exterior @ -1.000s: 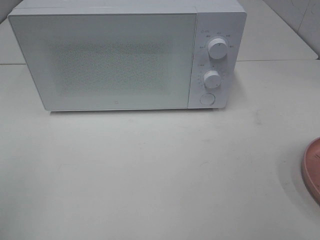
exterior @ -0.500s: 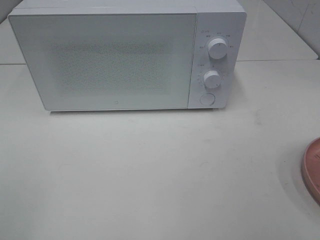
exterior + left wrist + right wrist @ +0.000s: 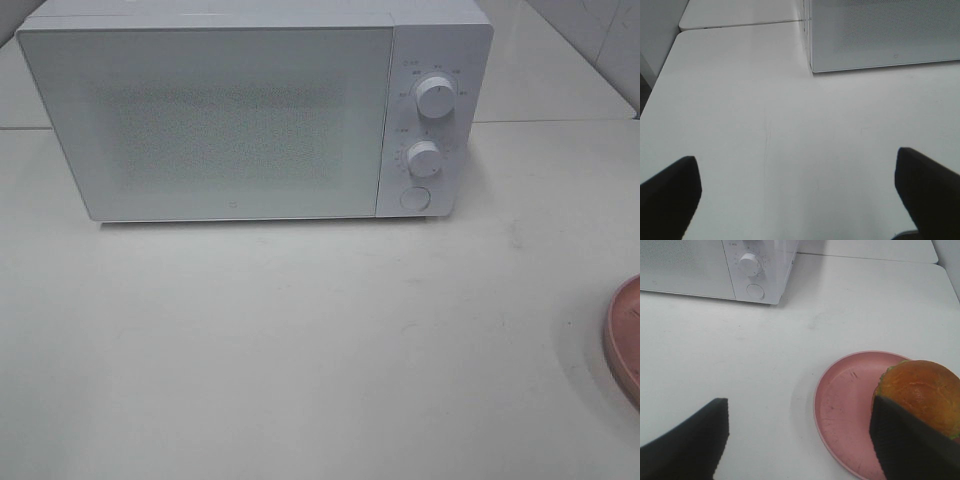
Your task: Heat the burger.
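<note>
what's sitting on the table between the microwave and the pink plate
Nothing: only bare white table between the microwave and the pink plate, as the right wrist view shows.

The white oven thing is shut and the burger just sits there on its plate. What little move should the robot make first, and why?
Probably the left gripper, open and empty above the bare white table, should reach for the closed white microwave to open its door. The golden-bun burger rests on the round pink plate beside the open right gripper, but it has nowhere to go until that door opens.
</note>
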Robot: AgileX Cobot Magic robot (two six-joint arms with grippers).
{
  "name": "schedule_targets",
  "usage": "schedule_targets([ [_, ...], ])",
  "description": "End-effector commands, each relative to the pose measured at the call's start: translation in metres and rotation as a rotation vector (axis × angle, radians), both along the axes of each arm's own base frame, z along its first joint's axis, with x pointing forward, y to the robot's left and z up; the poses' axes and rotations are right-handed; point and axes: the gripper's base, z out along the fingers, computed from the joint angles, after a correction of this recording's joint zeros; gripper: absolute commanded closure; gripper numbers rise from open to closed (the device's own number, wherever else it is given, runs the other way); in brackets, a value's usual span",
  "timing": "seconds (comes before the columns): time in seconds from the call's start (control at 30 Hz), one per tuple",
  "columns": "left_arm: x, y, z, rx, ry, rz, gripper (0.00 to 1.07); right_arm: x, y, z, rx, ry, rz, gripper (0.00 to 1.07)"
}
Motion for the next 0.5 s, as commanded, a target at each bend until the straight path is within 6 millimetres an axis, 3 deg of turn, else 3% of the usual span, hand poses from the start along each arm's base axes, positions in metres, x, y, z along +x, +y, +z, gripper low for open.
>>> schedule_targets([
  [0.03,-0.003,-0.0009,-0.0006,-0.013,-0.028,0.001,0.08,-0.0032,-0.0002,0.0005,0.007,-0.037,-0.007,0.31],
  [0.5,-0.003,-0.0009,-0.0006,-0.013,-0.028,0.001,0.08,-0.0032,-0.0002,0.0005,0.007,-0.037,-0.007,0.31],
])
